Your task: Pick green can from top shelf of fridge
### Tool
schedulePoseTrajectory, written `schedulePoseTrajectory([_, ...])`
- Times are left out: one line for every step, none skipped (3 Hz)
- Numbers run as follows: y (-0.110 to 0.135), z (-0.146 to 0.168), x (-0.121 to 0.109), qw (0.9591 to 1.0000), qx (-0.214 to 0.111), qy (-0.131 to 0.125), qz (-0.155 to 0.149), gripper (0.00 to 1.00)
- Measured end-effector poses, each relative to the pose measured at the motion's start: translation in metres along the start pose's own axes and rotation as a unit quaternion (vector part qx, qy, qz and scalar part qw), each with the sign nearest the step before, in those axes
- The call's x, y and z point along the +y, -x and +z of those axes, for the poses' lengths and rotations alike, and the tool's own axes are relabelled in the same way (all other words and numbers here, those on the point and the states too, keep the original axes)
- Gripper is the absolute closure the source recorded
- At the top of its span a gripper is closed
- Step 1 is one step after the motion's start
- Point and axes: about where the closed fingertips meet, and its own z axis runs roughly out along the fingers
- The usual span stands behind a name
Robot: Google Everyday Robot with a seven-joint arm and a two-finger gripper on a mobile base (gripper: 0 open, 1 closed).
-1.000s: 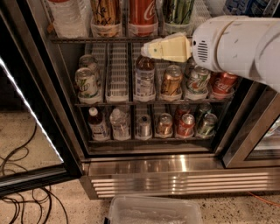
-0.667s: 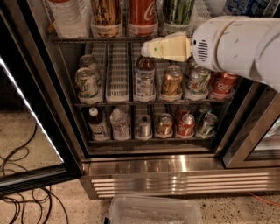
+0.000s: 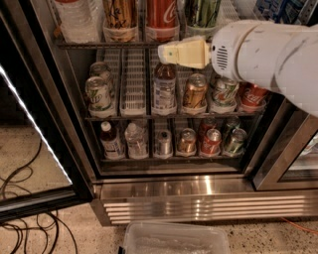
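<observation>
Camera view: I look into the open fridge [image 3: 198, 191], a glass-door cooler with a stainless-steel base and a dark inside. My white arm [image 3: 268, 49] comes in from the right across the upper part of the scene. At its end my gripper [image 3: 166, 52], a pale cream wedge, points left. It hangs in front of the front edge of the top shelf [image 3: 99, 44]. I cannot tell whether it is spread wide or drawn narrow, and it holds nothing that I can see.

The green can [image 3: 203, 12] stands upright on the top shelf, in a pale holder at the front edge. It sits just above my gripper and a little to its right, and its top is cut off by the frame edge. To its left on the same shelf stands a red cola can [image 3: 161, 14], then a gold can [image 3: 119, 15] with black script, then a clear water bottle [image 3: 74, 20].

On the shelf below, a labelled bottle [image 3: 164, 89] stands under my gripper, with cans on both sides of it. The lowest shelf holds more cans and small bottles.

The glass door [image 3: 35, 124] stands open at the left with a bright strip along its edge. Dark cables [image 3: 20, 218] lie on the speckled floor. A clear plastic bin [image 3: 174, 238] sits in front of the fridge base.
</observation>
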Motion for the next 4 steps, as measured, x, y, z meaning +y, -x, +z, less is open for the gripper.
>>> schedulePoseTrajectory([0.003,0.005,-0.011,0.9998,-0.016,-0.014,-0.001,0.04])
schedulePoseTrajectory([0.005,0.008,-0.025,0.9993,-0.026,-0.028,-0.005,0.12])
schedulePoseTrajectory([0.006,0.005,-0.041,0.9984,-0.034,-0.045,-0.008,0.17])
schedulePoseTrajectory([0.009,0.002,-0.055,0.9972,-0.045,-0.059,-0.012,0.23])
